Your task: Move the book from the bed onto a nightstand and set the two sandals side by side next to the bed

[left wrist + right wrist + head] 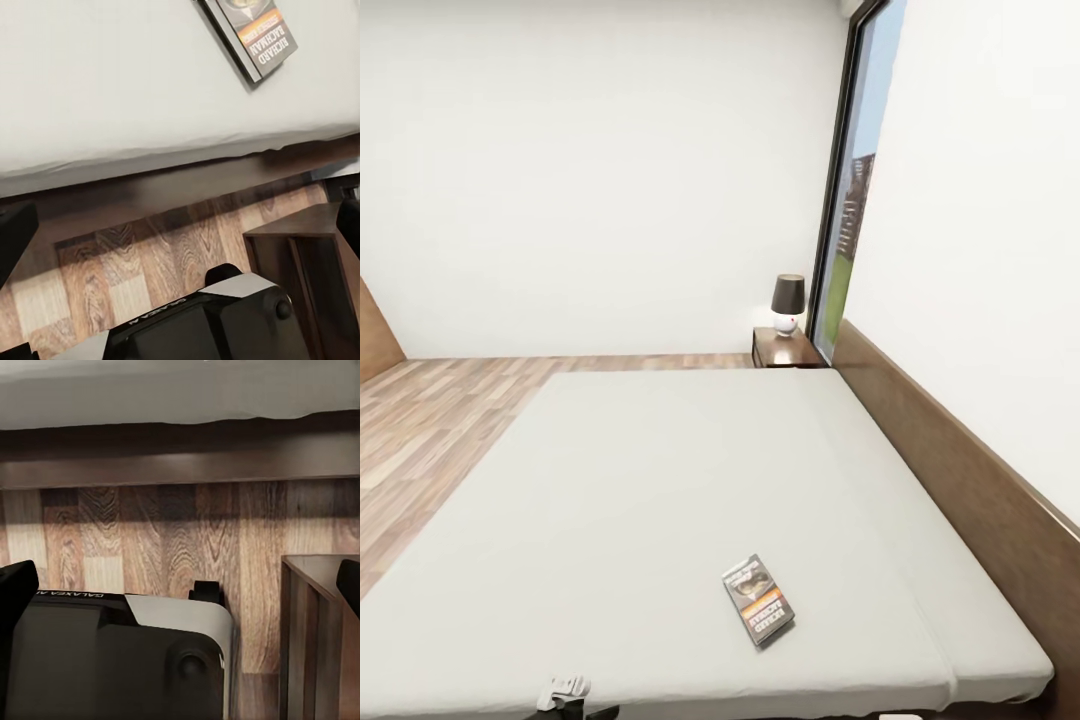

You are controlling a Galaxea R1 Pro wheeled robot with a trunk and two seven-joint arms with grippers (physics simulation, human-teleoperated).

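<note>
The book is seen lying flat on the bed, at about 5 o'clock in the head view, near the mattress edge closest to the robot. A nightstand with a lamp is seen at the far side of the bed, at about 1 o'clock, beside the window.

The lettering of the book is shown in the left wrist view, with the bed frame, the floor and a dark cabinet below it. In the right wrist view the floor and a cabinet are shown.

The fingers of the left gripper are seen wide apart, with nothing held. The fingers of the right gripper are also spread, with nothing between them.
</note>
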